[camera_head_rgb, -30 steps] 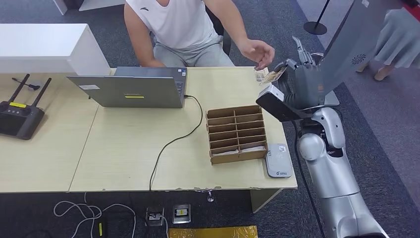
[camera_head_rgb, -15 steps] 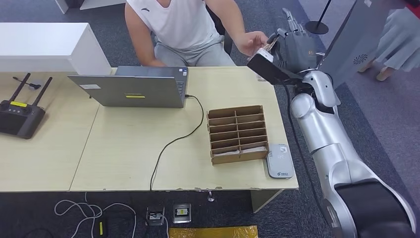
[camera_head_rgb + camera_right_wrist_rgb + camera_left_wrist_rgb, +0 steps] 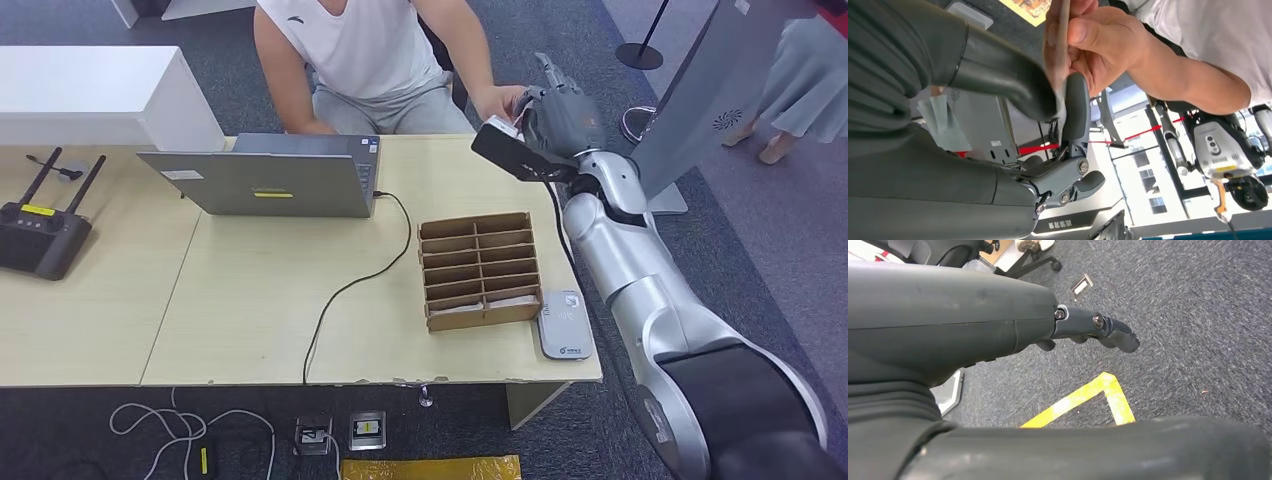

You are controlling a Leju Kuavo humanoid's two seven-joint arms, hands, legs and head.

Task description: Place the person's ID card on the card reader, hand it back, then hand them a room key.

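Note:
My right hand [image 3: 556, 116] is raised beyond the table's far right corner, up against the person's hand [image 3: 499, 100]. In the right wrist view a thin card [image 3: 1063, 55] shows edge-on, pinched between my thumb [image 3: 998, 75] and a dark finger [image 3: 1076, 110]. The person's hand [image 3: 1098, 45] grips the same card at its other end, thumb on one face and fingers on the other. The grey card reader [image 3: 563, 323] lies at the table's front right corner. My left hand [image 3: 1088, 329] hangs over the carpet, holding nothing, fingers loosely extended.
A cardboard slotted box [image 3: 479, 268] stands just left of the reader. An open laptop [image 3: 262, 180] with a black cable sits mid-table, and a black remote controller at the far left. A grey panel [image 3: 700, 90] stands right of my arm.
My right arm has shifted left and slightly down, my hand already by the person's hand before. The person's hand, already at the card before, still grips it.

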